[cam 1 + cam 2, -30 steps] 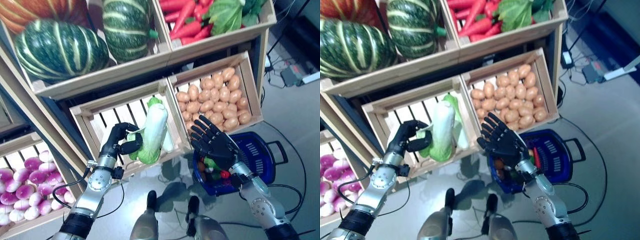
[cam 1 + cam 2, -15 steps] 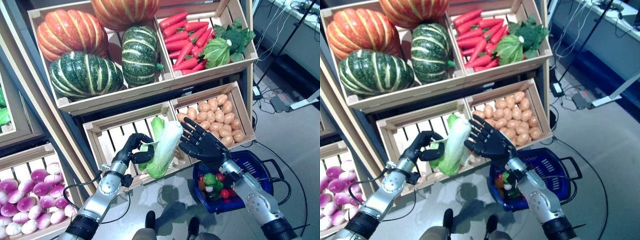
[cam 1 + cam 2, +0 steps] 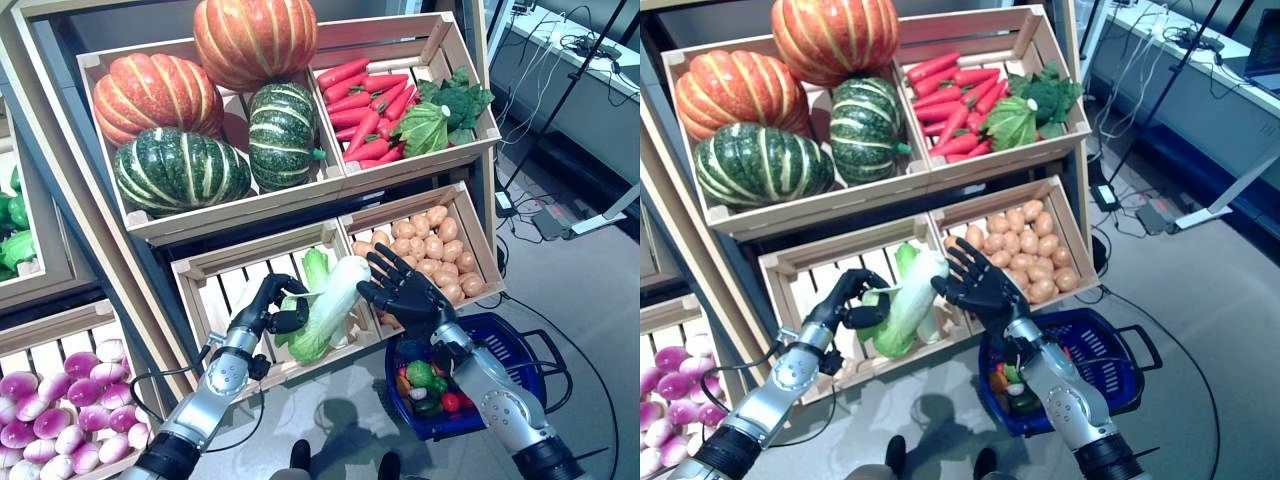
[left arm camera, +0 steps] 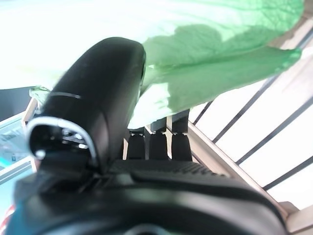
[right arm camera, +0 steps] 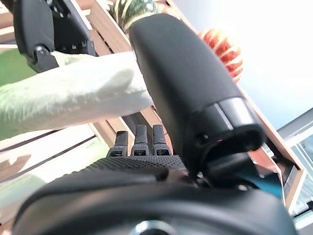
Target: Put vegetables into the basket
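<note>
Gripping the leafy green end of a napa cabbage [image 3: 325, 305], the left hand [image 3: 262, 310] has its fingers and thumb curled round it in front of the slatted crate [image 3: 215, 275]. The cabbage slants up from that hand, its pale stalk end reaching toward the right hand [image 3: 405, 293], which is spread wide with straight fingers just beside the cabbage's upper end; contact cannot be told. Below the right hand, beside its wrist, sits the blue basket [image 3: 500, 350], already holding small vegetables [image 3: 425, 385]. Beyond the right hand's fingers lies the crate of potatoes [image 3: 430, 245].
</note>
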You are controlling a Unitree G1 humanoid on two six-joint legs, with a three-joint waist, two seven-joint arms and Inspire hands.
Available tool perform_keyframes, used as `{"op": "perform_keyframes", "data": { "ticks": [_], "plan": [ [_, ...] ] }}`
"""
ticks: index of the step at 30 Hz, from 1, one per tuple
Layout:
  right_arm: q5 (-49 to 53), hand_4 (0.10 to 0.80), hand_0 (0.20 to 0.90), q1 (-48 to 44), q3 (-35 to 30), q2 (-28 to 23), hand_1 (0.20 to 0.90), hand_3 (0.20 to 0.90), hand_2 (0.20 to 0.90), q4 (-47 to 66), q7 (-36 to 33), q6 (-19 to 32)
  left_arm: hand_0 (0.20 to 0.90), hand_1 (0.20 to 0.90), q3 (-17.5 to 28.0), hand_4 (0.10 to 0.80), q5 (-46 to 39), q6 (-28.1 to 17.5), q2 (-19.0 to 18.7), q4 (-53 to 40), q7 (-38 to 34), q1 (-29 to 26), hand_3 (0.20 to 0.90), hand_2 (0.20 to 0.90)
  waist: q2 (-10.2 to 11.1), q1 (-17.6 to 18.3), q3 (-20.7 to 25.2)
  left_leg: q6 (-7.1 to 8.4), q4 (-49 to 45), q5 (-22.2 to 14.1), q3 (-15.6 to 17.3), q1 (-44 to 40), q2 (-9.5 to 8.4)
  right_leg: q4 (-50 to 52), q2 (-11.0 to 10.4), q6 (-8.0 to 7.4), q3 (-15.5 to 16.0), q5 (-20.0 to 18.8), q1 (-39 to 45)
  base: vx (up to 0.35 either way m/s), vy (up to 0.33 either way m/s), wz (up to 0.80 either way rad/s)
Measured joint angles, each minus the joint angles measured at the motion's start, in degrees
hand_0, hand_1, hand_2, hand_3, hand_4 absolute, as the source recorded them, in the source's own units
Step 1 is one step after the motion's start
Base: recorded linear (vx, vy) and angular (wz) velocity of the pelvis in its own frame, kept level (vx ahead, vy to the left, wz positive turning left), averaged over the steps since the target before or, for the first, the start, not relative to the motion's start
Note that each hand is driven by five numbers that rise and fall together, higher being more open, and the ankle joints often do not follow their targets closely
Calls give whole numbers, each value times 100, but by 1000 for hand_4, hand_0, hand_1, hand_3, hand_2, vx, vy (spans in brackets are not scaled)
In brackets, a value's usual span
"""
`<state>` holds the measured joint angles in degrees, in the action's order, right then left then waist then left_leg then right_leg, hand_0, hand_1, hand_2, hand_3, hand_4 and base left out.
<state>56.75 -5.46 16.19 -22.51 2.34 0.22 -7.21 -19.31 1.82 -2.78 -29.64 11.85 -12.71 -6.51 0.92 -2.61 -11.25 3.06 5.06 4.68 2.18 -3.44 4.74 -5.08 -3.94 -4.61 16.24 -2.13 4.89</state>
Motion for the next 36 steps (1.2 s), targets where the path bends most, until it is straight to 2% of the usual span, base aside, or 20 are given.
{"op": "perform_keyframes", "data": {
  "ticks": [4,12,15,24,36],
  "plan": [
    [0,800,900,-2,20,45,900,900,900,-46,-275,-13,300,300,-29,400,26,83,1,0,-119,0,300,300,2,-4,47,-1,0,0,-6,-6,-1,0,-1,0,7,0,10,0,0,0],
    [36,800,900,-137,236,99,900,900,900,-95,-308,-141,300,300,-58,400,-209,245,82,0,-86,-1,300,300,4,-11,136,-1,0,1,-10,-22,1,0,1,0,5,0,26,0,0,0],
    [43,800,900,-193,322,147,900,900,900,-104,-293,-264,300,300,-63,400,-382,330,207,0,59,0,300,300,3,-25,139,-1,0,1,-13,-27,-1,0,0,0,7,0,32,0,0,0],
    [-20,800,900,-323,438,53,900,900,900,-277,98,-544,300,300,-65,400,-722,796,203,0,598,2,300,300,4,-32,143,-2,0,2,-13,-33,0,0,1,0,5,0,37,0,0,0],
    [-18,800,900,-342,452,5,900,900,900,-442,319,-613,300,300,-134,400,-716,1009,116,0,1344,1,300,300,-4,-27,319,-3,0,1,-11,-36,0,-1,-1,-1,0,0,37,0,0,0]
  ]
}}
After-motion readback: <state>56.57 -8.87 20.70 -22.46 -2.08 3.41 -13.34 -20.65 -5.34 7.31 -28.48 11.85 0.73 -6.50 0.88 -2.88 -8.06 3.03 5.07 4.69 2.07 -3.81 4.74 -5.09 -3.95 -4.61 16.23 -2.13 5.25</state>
